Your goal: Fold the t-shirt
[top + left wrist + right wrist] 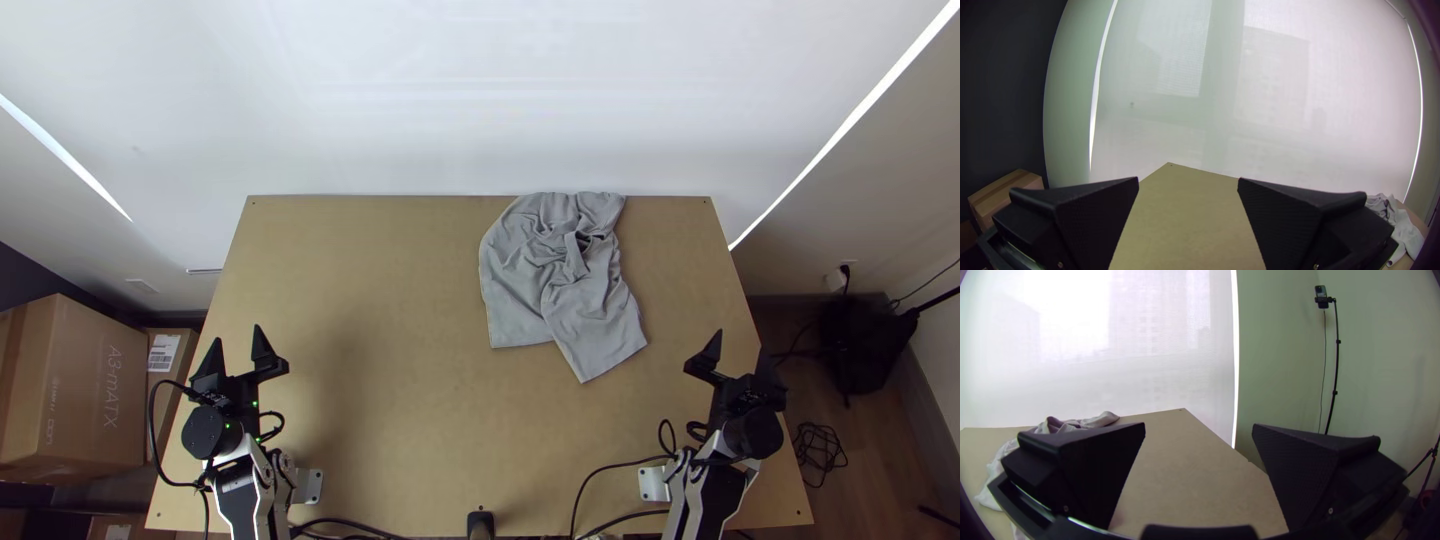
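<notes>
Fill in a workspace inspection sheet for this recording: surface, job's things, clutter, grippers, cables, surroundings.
Surface: light wooden table, its near edge crossed by cables.
Job's things: grey t-shirt, unfolded and rumpled, bunched toward the far edge, right of middle.
Clutter: small black item at the near edge, too unclear to name.
Grippers: left gripper and right gripper open, holding nothing, each on its own side.
Cables: black cables loop beside both arms' bases.
Surroundings: cardboard boxes left; tangled cable on the floor right; pale blind beyond.

One table (400, 430), one shirt (595, 335) toward one o'clock, two grippers: the left (238, 338) at nine, the right (740, 344) at three.
</notes>
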